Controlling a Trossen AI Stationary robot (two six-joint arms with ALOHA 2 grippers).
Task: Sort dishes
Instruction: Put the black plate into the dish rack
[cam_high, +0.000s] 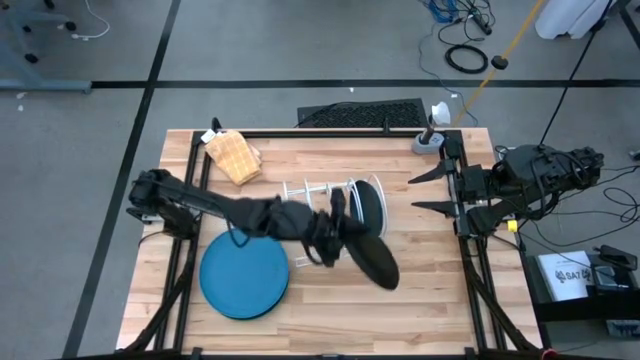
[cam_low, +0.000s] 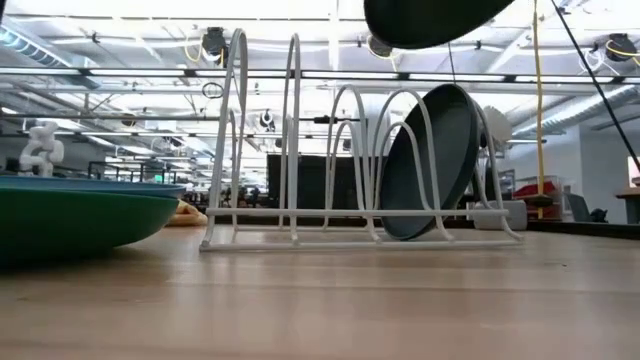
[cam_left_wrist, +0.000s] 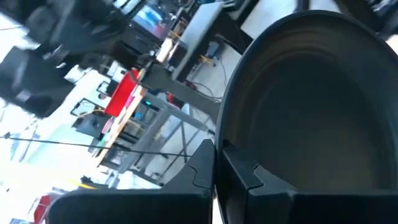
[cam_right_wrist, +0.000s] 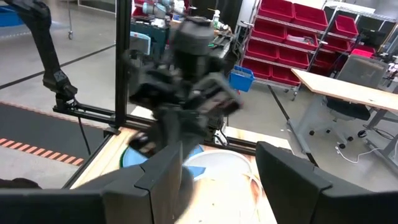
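My left gripper (cam_high: 335, 240) is shut on the smaller black plate (cam_high: 372, 258), holding it in the air near the table's middle. The plate shows at the top of the low view (cam_low: 440, 20). The dark teal plate (cam_high: 368, 205) stands on its edge in the right end of the white wire rack (cam_high: 320, 192), leaning on a wire. The bright blue plate (cam_high: 245, 275) lies on the green plate (cam_low: 80, 222) at the near left. My right gripper (cam_high: 432, 192) is open and empty at the right edge. My left gripper pinches the black plate's rim (cam_left_wrist: 231, 146) between its two fingers, one finger (cam_left_wrist: 202, 168) on each face. The fingers come from the table's left, about level. The plate is lifted clear of the table and the rack, and is tilted.
A tan ridged block (cam_high: 235, 155) lies at the far left of the table. The rack's left slots (cam_low: 290, 140) hold nothing. A grey fixture (cam_high: 430, 140) stands at the far right corner. Bare wood lies near the front right.
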